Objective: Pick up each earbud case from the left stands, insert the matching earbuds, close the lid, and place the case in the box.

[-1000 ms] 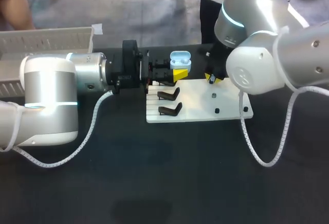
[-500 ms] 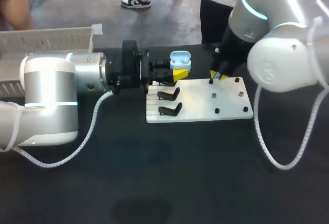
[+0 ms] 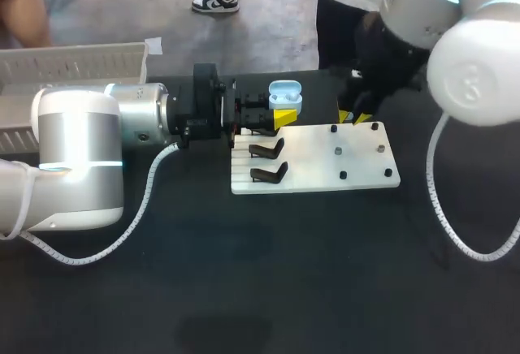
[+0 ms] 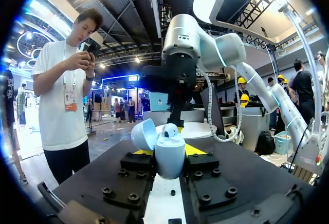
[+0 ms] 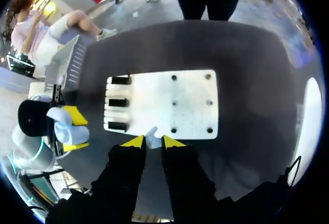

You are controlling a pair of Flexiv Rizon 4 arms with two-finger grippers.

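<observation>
Two grippers loaded: left gripper (image 4: 168, 152) clamped on open case (image 3: 284, 92), just beside board (image 3: 366, 166); right gripper (image 5: 152, 143) pinched earbud (image 5: 151, 135). Within one second the right arm lifted clear of the board, so insertion likely followed

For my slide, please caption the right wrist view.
Right gripper holds a white earbud; left gripper holds the open case.

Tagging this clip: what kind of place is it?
Likely a tabletop earbud-packing station: black table, white fixture board with stands and pegs, open earbud case in the left end effector.
</observation>
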